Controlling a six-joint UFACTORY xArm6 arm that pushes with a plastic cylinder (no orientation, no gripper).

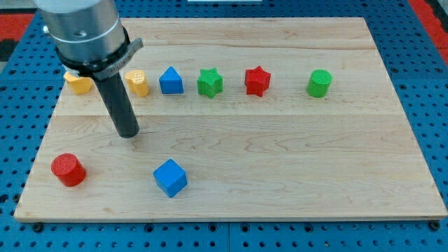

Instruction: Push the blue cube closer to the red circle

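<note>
My tip (129, 133) stands apart, above blue cube (170, 178) and red circle (68, 170).

A pale wooden board (231, 140) lay on a blue perforated base (434, 105). My tip (128, 133) rested on the wood toward the view's left, well above and between the red plastic cylinder (68, 169) and the blue plastic cube (170, 177), touching neither. Along the view's top ran a row: a yellow block (79, 83) partly hidden by the rod, a yellow cylinder-like block (138, 82), a blue house-shaped block (171, 81), a green star (209, 82), a red star (257, 81) and a green cylinder (319, 83).
</note>
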